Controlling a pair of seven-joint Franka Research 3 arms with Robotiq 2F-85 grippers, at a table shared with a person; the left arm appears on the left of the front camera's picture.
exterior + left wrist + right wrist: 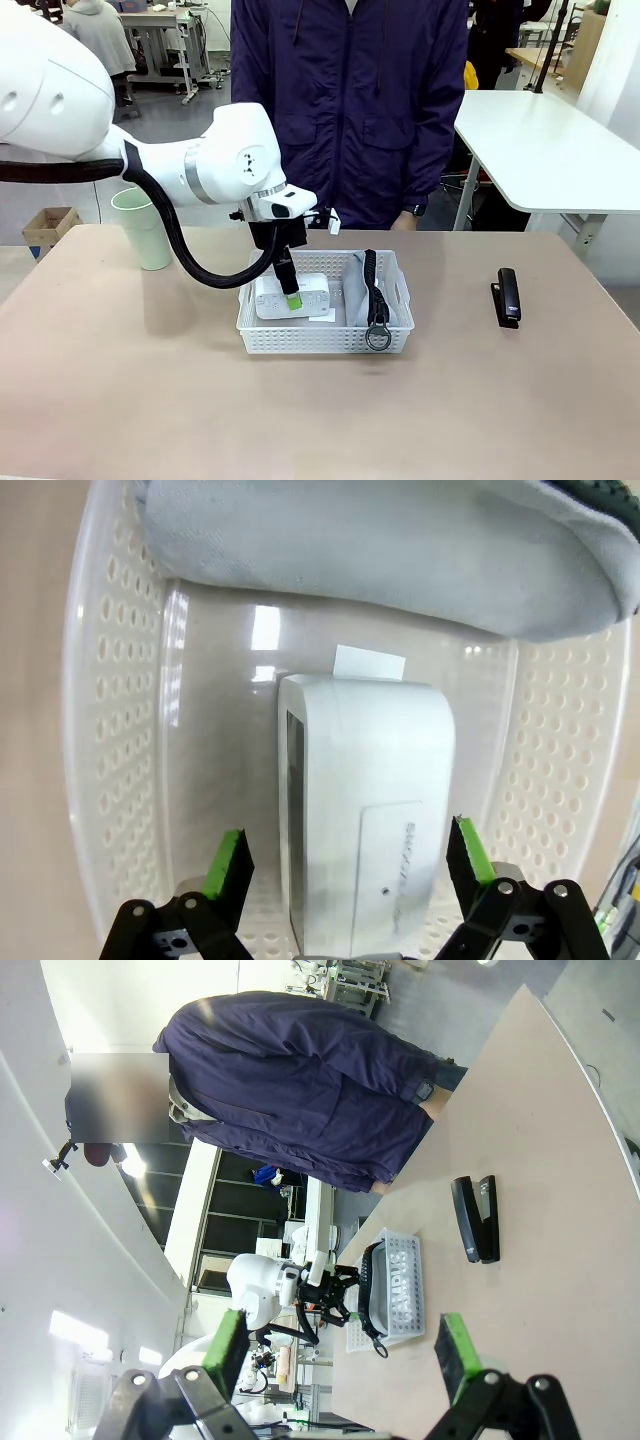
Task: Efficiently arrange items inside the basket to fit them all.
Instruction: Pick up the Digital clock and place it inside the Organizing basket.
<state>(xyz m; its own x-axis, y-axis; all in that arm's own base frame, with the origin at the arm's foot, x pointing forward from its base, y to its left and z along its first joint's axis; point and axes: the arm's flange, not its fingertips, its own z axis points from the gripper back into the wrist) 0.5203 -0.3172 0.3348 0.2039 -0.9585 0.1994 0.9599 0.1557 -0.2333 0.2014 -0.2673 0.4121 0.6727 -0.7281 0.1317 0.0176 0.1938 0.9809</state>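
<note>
The white basket (262, 338) sits mid-table. Inside it, the white rounded box (312, 293) lies on the left, and the grey pouch (357, 291) with its black strap and ring stands on edge on the right. My left gripper (289, 288) reaches down into the basket. In the left wrist view it (348, 858) is open, its green pads either side of the box (365, 810), with the pouch (380, 550) just beyond. The black stapler (507, 297) lies on the table to the right. At the far left stands the pale green cup (143, 228). My right gripper (340, 1352) is open and empty, above the table.
A person in a dark blue jacket (350, 100) stands at the far edge, right behind the basket. A white side table (545, 150) is at the back right. In the right wrist view the stapler (476, 1218) and the basket (397, 1238) lie far off.
</note>
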